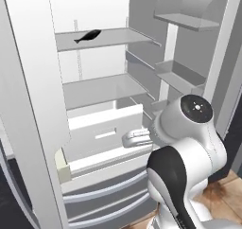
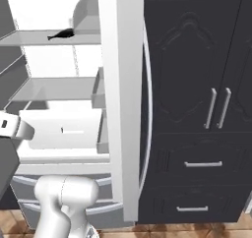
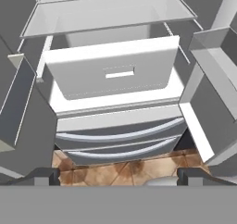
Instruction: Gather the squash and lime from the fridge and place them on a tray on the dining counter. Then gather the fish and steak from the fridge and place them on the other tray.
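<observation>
The fish (image 1: 88,36) on the upper fridge shelf (image 1: 106,38) is a small dark shape, too small for detail. The arm (image 1: 189,147) hides the drawer's (image 1: 106,131) right end. The open fridge door (image 2: 120,99) blocks the shelves' right side.

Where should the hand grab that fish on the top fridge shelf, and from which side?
Grip the fish across its thicker middle, coming in from the open front of the fridge and down from above. It lies flat and slim on the shelf, tail end tapering thin.
</observation>
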Tool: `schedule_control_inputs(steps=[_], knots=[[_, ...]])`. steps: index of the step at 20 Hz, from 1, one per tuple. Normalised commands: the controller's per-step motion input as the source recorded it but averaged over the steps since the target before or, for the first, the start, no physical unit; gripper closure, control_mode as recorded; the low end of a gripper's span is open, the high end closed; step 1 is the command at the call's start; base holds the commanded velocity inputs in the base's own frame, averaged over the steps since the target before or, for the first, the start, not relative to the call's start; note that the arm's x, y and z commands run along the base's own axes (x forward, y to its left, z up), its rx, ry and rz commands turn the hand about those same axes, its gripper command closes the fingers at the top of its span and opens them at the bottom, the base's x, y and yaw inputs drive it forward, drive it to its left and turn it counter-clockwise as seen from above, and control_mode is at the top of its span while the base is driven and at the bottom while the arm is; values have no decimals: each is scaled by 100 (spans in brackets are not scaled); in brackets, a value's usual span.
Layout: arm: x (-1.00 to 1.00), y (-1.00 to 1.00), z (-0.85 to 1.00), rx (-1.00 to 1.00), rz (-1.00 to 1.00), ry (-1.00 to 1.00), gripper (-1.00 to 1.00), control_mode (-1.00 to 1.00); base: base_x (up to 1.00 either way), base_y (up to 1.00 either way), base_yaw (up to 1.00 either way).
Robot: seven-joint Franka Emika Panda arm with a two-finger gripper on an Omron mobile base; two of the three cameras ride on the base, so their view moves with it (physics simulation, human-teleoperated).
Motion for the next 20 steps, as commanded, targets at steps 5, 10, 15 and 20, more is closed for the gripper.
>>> schedule_control_inputs(steps=[5,10,15,20], knots=[[0,0,0,0,0,0,-100,100,40,-30,8],[0,0,0,0,0,0,-100,100,50,-22,7],[0,0,0,0,0,0,-100,100,53,-6,3],[0,0,0,0,0,0,-100,100,56,0,0]])
